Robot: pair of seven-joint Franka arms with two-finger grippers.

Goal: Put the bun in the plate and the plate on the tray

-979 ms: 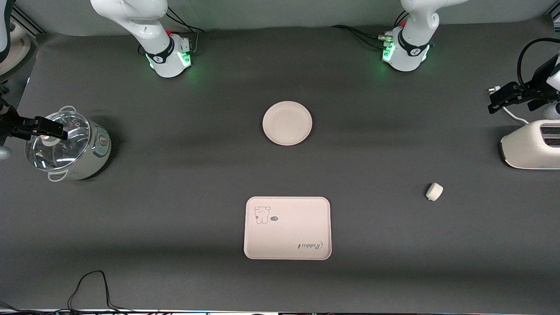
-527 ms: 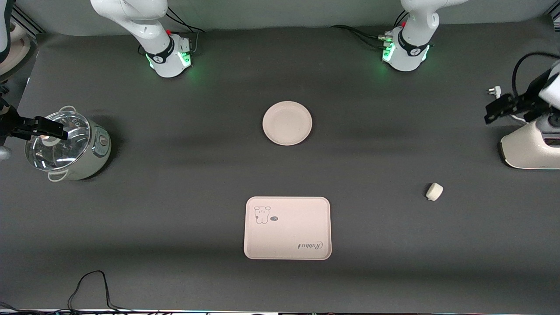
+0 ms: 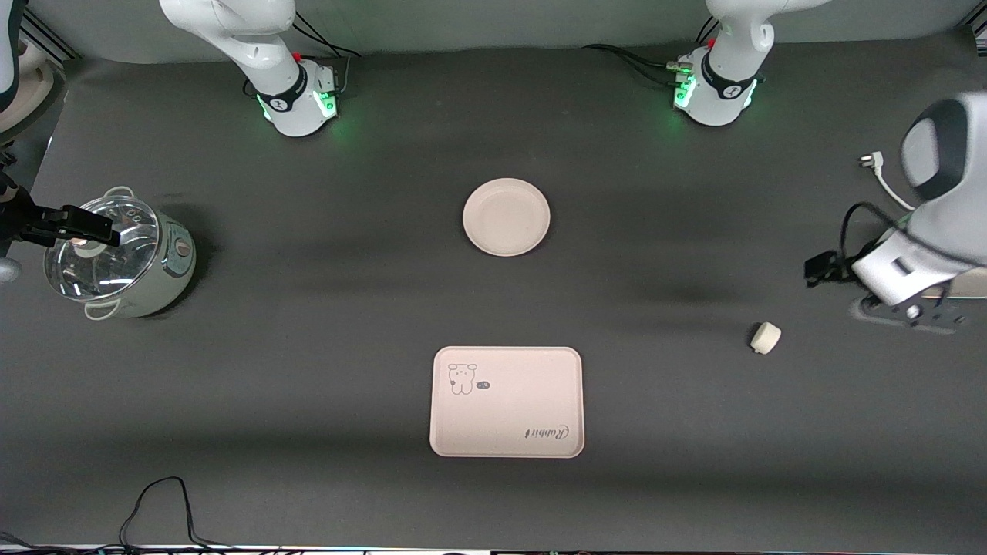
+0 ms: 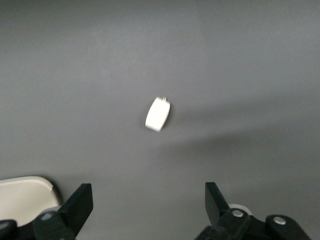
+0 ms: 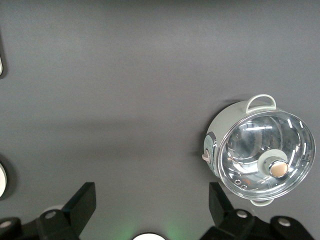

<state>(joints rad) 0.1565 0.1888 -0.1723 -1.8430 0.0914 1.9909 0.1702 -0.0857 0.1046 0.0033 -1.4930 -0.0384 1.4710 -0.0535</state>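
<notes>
The small white bun (image 3: 766, 338) lies on the dark mat toward the left arm's end of the table. In the left wrist view the bun (image 4: 159, 114) lies ahead of the fingers. My left gripper (image 3: 914, 312) (image 4: 147, 192) hangs open and empty beside the bun, apart from it. The round cream plate (image 3: 506, 216) sits empty at mid table. The rectangular cream tray (image 3: 506, 401) with the "Rabbit" script lies nearer the front camera than the plate. My right gripper (image 3: 96, 227) (image 5: 150, 192) waits open and empty over the pot.
A pot with a glass lid (image 3: 123, 258) (image 5: 260, 155) stands at the right arm's end. A cream toaster (image 3: 958, 291) is mostly hidden under the left arm. A white plug and cable (image 3: 870, 160) lie by it. A black cable (image 3: 154, 501) loops at the front edge.
My left arm has swung down from above the toaster toward the bun. The right arm, plate, tray and bun have not moved.
</notes>
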